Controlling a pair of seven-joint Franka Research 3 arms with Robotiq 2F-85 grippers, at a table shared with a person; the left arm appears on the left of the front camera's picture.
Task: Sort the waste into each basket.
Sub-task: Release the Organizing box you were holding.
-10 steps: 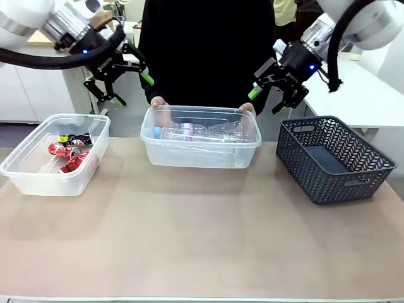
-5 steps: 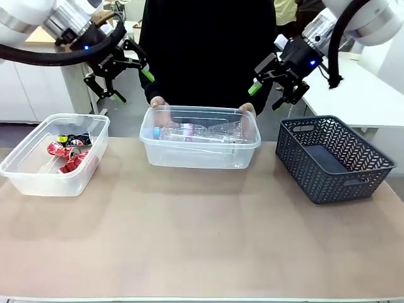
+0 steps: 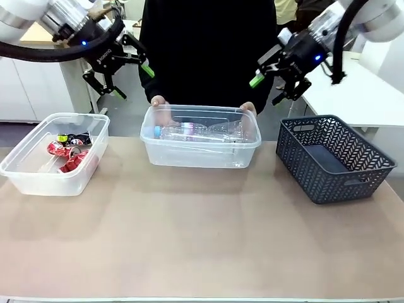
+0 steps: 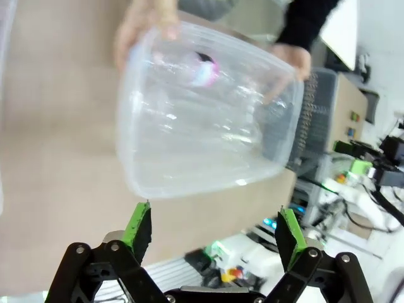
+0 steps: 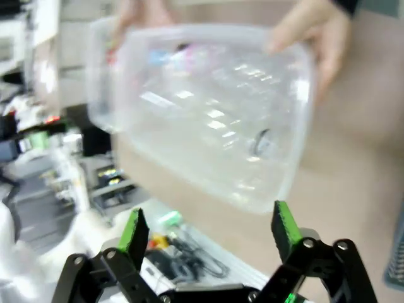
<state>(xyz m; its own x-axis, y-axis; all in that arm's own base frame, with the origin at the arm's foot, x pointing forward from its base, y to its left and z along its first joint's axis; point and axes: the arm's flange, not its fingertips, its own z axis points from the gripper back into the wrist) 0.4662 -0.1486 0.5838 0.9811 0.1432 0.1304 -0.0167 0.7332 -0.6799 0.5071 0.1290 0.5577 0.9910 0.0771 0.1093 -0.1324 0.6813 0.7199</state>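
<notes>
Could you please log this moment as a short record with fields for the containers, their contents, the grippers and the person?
left tub: crushed red cans
middle tub: clear bottles, one pink-labelled
grey basket: looks empty
left gripper: open, raised, holding nothing
right gripper: open, raised, holding nothing
person's hands: on the middle tub's far rim

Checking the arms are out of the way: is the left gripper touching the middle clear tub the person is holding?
Apart. In the front view the left gripper hangs open above and left of the middle tub, with clear background between them.
</notes>
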